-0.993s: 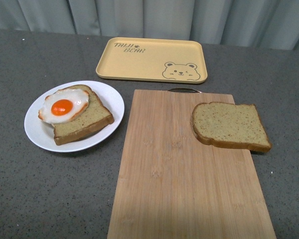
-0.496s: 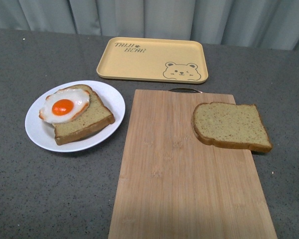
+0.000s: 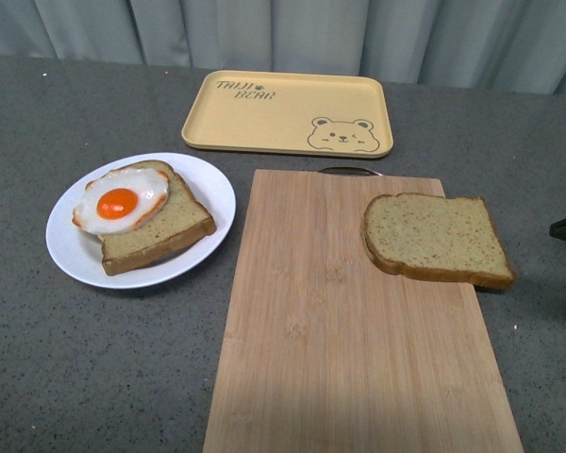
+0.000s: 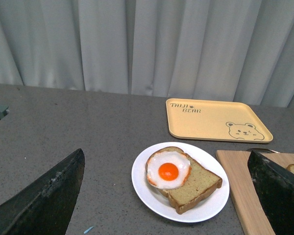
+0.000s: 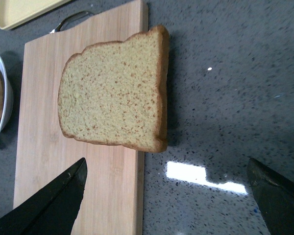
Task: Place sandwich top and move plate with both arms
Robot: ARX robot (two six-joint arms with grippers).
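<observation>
Grey speckled tabletop [image 3: 75,359], pale curtains behind. Left fingers [image 4: 44,200] spread wide, empty, facing small round white plate [image 4: 148,192] carrying egg-topped bread slice [image 4: 196,185]. Right fingers [image 5: 51,208] likewise splayed, empty, above plain speckled tan bread slice [image 5: 112,93], flat on wooden cutting board [image 3: 340,349], overhanging its right edge. Yellow rectangular bear tray [image 3: 264,123] beyond.

Plate [image 4: 152,198] holds egg-topped bread [image 4: 196,183] — jaws spread wide.
</observation>
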